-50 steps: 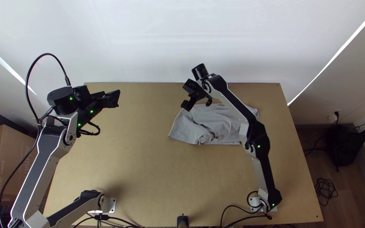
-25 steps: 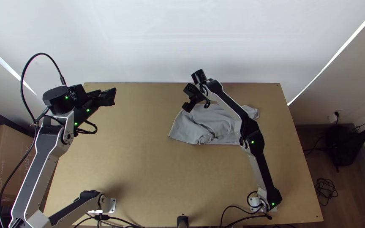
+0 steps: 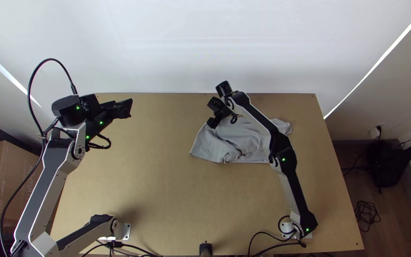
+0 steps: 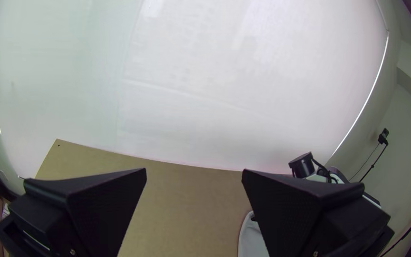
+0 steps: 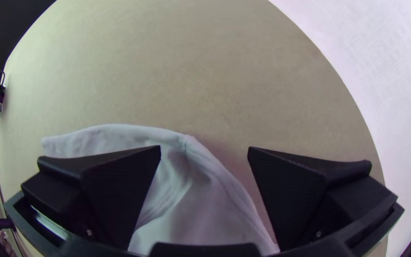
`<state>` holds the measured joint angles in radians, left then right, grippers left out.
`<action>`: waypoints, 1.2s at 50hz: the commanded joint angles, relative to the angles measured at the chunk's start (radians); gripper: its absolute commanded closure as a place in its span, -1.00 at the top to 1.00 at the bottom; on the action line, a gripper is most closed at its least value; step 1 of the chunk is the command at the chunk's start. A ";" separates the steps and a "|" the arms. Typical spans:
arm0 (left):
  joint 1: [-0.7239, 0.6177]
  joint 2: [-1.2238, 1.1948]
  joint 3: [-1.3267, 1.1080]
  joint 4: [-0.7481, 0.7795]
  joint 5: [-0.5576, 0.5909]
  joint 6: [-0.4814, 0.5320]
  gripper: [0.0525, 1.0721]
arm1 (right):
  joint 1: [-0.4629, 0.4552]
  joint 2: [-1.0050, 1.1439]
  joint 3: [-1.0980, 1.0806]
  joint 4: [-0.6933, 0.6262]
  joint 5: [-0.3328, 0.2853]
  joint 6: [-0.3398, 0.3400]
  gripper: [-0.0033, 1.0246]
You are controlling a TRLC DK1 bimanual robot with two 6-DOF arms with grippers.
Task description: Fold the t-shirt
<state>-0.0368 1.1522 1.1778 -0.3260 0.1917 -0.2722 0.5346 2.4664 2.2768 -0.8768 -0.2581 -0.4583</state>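
Observation:
The light grey t-shirt (image 3: 234,140) lies bunched and wrinkled on the table's right half, partly under the right arm. Over its far left edge is my right gripper (image 3: 223,121). In the right wrist view, that gripper (image 5: 204,152) stands open, with the shirt's seamed edge (image 5: 191,190) below and between its fingers, not gripped. My left gripper (image 3: 128,109) is raised at the table's far left, well away from the cloth; in the left wrist view, the same gripper (image 4: 193,176) is open and empty, and a bit of shirt (image 4: 250,240) shows beside one finger.
The wooden table (image 3: 158,190) has a white screen (image 3: 205,47) behind its far edge. A cardboard box (image 3: 8,181) stands off the left side. Black cables (image 3: 272,235) run along the near edge by the arm bases.
My right gripper has shifted slightly toward the table's near side, and has lowered toward the shirt. The left gripper moved a little left, then slightly back. The shirt lies as before.

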 commanded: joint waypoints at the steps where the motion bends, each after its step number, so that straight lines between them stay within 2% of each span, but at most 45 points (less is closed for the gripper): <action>1: 0.012 0.007 -0.012 0.015 0.008 0.010 0.92 | 0.016 0.026 -0.031 -0.014 0.005 -0.019 0.07; 5: 0.023 0.007 -0.010 0.015 0.014 0.010 0.92 | 0.024 0.028 -0.031 -0.014 0.005 -0.017 -0.44; 7: 0.028 0.007 -0.010 0.016 0.020 0.010 0.92 | 0.028 0.026 -0.026 -0.013 0.006 -0.017 -0.79; 9: 0.029 0.007 -0.010 0.015 0.020 0.010 0.92 | 0.030 0.026 -0.020 -0.008 0.005 -0.013 -0.94; 17: 0.035 0.011 -0.010 0.016 0.022 0.021 0.92 | 0.022 -0.017 -0.028 0.009 0.008 0.018 -0.95; 30: 0.014 0.018 -0.009 0.035 0.029 0.021 0.92 | -0.053 -0.139 -0.014 0.050 0.017 0.204 -0.95; 42: -0.104 0.067 -0.032 0.064 0.029 0.065 0.92 | -0.166 -0.325 -0.045 0.118 0.019 0.348 -0.95; 49: -0.195 0.113 -0.032 0.068 0.029 0.116 0.92 | -0.243 -0.457 -0.135 0.157 0.019 0.377 -0.95; 60: -0.348 0.230 -0.010 0.094 0.031 0.180 0.92 | -0.337 -0.704 -0.408 0.302 0.019 0.392 -0.95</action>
<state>-0.3298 1.3258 1.1622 -0.2508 0.2104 -0.1345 0.2176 1.8671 1.9800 -0.6235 -0.2428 -0.0875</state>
